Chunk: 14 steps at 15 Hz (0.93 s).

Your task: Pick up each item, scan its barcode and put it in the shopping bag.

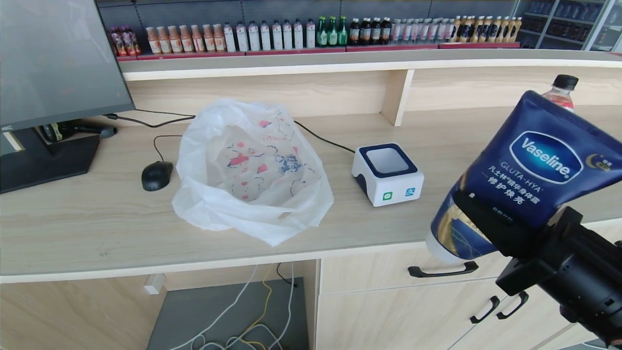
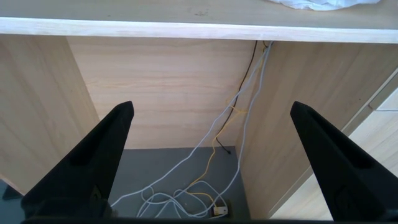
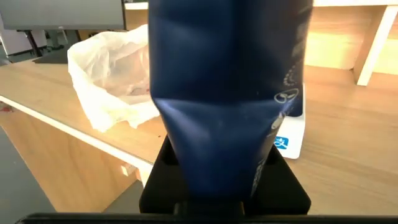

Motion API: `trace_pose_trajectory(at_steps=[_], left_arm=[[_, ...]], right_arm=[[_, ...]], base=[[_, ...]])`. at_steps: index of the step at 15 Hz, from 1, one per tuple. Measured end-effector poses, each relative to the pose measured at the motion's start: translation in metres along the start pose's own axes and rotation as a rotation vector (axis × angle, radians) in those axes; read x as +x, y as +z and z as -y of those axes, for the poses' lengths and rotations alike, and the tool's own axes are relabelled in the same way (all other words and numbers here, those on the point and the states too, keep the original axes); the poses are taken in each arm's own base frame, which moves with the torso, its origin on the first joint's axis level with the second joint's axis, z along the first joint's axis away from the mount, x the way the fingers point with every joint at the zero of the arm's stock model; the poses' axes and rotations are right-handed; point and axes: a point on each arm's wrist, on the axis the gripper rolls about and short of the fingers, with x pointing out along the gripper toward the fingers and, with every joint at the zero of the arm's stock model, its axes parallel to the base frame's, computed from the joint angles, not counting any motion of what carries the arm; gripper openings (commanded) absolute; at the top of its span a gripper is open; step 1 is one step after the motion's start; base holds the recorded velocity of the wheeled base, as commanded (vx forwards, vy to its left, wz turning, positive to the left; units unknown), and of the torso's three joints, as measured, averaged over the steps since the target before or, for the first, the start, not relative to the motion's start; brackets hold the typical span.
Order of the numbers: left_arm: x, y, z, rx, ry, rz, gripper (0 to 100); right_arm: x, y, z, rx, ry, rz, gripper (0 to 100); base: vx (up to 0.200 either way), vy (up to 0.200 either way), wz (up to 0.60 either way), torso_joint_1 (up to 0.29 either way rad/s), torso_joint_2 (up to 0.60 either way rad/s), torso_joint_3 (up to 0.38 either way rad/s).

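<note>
The right gripper (image 1: pixel 491 221) is clasping a dark blue plastic squeeze tube (image 1: pixel 534 160), held aloft just right of the white boxy barcode scanner (image 1: pixel 387 174) — scanning looks next, calling for its barcode turned toward the window. The left gripper (image 2: pixel 211 143) is hanging spread open, empty.

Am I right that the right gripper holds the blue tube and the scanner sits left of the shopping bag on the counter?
Not quite: the head view shows the scanner sitting right of the shopping bag on the counter, not left. The right gripper does hold the blue tube.
</note>
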Motion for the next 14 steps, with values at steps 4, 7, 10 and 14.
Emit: trace_pose_trajectory(at_steps=[4,7,10,14], left_arm=[[0.0,0.0,0.0,-0.011,0.0,0.0,100],[0.0,0.0,0.0,-0.015,0.001,0.0,100],[0.0,0.0,0.0,-0.017,0.001,0.0,100],[0.0,0.0,0.0,-0.016,0.001,0.001,100]], right_arm=[[-0.003,0.005,0.0,-0.009,-0.001,0.024,0],[0.001,0.014,0.001,0.007,-0.005,0.067,0],[0.004,0.019,0.002,0.01,-0.01,0.095,0],[0.007,0.021,0.001,0.015,-0.004,0.106,0]], base=[[0.0,0.15,0.0,0.003,0.0,0.003],[0.0,0.2,0.0,0.009,0.01,0.006],[0.0,0.2,0.0,-0.006,0.0,0.002],[0.0,0.2,0.0,0.004,0.0,0.0]])
